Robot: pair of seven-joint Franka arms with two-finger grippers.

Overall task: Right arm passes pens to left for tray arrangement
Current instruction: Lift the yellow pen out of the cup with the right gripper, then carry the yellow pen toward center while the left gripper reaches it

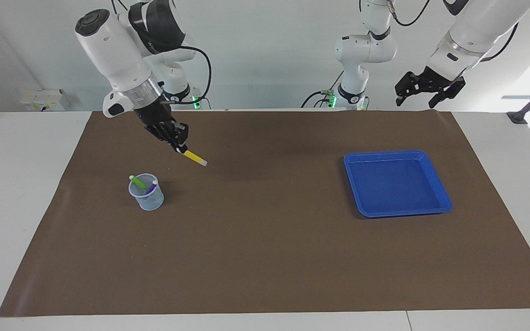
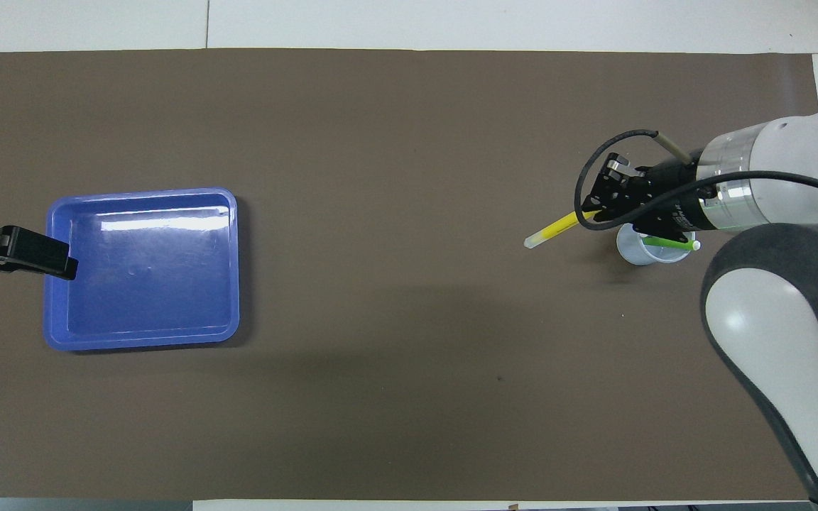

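Observation:
My right gripper [image 1: 180,148] [image 2: 596,213] is shut on one end of the yellow pen [image 1: 194,157] [image 2: 554,231], holding it up in the air over the mat beside the cup. The pen slants down toward the middle of the table, whitish tip leading. The green pen [image 1: 138,182] [image 2: 670,243] and the purple pen [image 1: 151,187] stand in the pale mesh cup [image 1: 146,193] [image 2: 637,248]. The blue tray [image 1: 396,182] [image 2: 143,268] lies at the left arm's end, with nothing in it. My left gripper [image 1: 421,94] hangs open, high over the mat's edge by the tray.
A brown mat [image 1: 265,239] [image 2: 395,128] covers most of the white table. A black cable [image 2: 583,191] loops off the right wrist above the cup. In the overhead view the left gripper's black finger [image 2: 25,248] overlaps the tray's rim.

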